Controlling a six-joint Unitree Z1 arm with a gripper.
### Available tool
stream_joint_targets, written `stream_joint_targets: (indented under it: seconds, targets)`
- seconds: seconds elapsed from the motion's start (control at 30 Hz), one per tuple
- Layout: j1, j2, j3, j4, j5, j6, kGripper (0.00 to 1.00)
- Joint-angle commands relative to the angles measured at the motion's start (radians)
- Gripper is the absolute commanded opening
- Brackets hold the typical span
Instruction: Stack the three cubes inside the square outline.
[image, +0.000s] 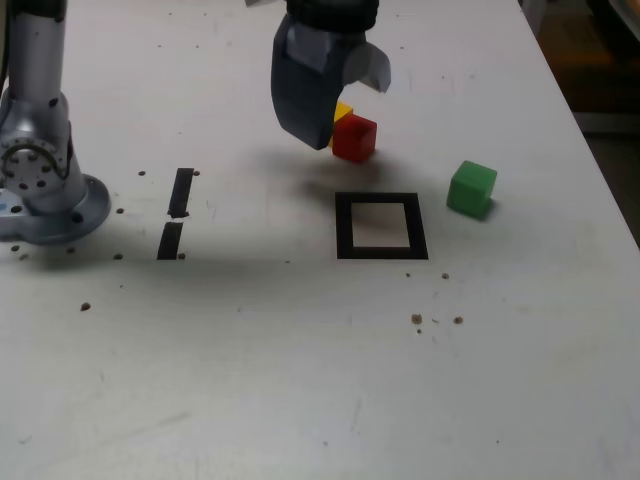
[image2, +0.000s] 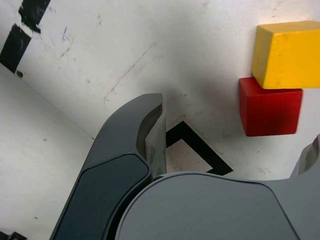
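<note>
Red cube (image: 354, 138) and yellow cube (image: 342, 111) sit touching just beyond the empty square outline (image: 381, 226), the green cube (image: 471, 189) aside, so the wide-open, empty gripper (image: 340, 85) hovering above them likely needs to descend for pick 1.

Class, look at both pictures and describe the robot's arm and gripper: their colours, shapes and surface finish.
The gripper is dark slate-grey smooth plastic, with broad, curved, claw-like fingers that taper to rounded tips; one shows a paler inner face. Behind them the wrist view shows a lighter grey rounded housing. At the exterior view's left stands the arm's base, silvery metal, cylindrical, with a round flange and small screws. A black cable but no markings are visible.
</note>
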Motion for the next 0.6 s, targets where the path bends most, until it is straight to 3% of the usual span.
stream_joint_targets:
  seconds: [0.0, 0.3, 0.57]
  targets:
    - [-0.002, 0.027, -0.024, -0.003, -0.004, -0.013, 0.98]
    - [0.016, 0.132, -0.110, -0.001, -0.017, -0.047, 0.94]
    - [0.048, 0.164, -0.113, 0.009, -0.028, -0.049, 0.87]
